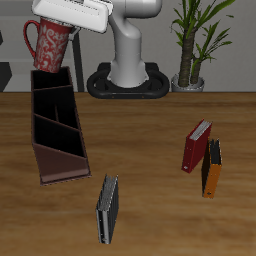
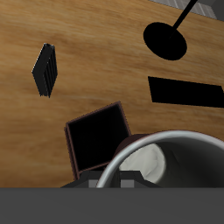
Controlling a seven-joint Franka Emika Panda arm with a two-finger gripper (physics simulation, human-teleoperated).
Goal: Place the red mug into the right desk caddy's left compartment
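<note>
The red mug (image 1: pixel 47 45), red with pale speckles, hangs in the air above the back end of the right desk caddy (image 1: pixel 56 128), slightly tilted. My gripper (image 1: pixel 62 32) is shut on the mug's rim, and its white body sits above the mug. The caddy is a long dark maroon box with partitions, running from the back of the table toward the front edge. In the wrist view the mug's pale grey inside and rim (image 2: pixel 171 163) fill the near field. One open caddy compartment (image 2: pixel 99 136) lies below, beside the mug.
A dark book (image 1: pixel 107 208) (image 2: pixel 46 70) stands near the table's front edge. A red book (image 1: pixel 197 146) and an orange book (image 1: pixel 212 167) stand on the far side from the caddy. The robot base (image 1: pixel 125 72) and a potted plant (image 1: pixel 193 45) are at the back.
</note>
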